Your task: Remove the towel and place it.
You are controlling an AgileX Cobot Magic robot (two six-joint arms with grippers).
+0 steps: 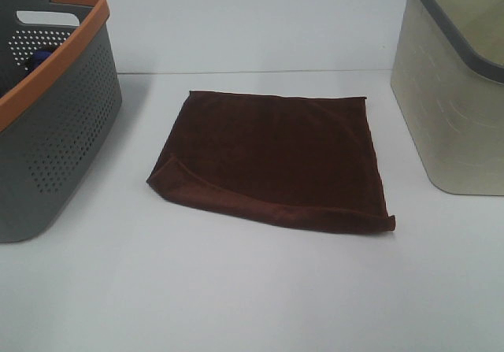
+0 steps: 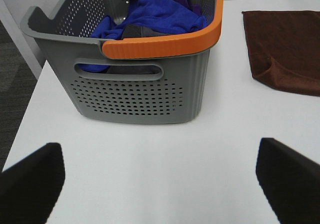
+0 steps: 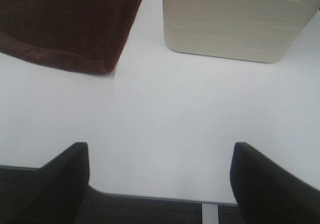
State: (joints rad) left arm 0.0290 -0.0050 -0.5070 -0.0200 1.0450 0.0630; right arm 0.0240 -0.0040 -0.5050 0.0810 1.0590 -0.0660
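A dark brown folded towel [image 1: 272,157] lies flat on the white table between two baskets. It also shows in the left wrist view [image 2: 287,48] and in the right wrist view [image 3: 65,23]. Neither gripper shows in the exterior high view. My left gripper [image 2: 160,184] is open and empty, above the table in front of the grey basket [image 2: 145,93]. My right gripper [image 3: 160,184] is open and empty near the table's front edge, apart from the towel's corner.
A grey perforated basket with an orange rim [image 1: 47,124] stands at the left and holds blue cloths [image 2: 155,13]. A beige basket [image 1: 453,92] stands at the right, also in the right wrist view [image 3: 235,23]. The table's front edge [image 3: 150,198] lies under my right gripper.
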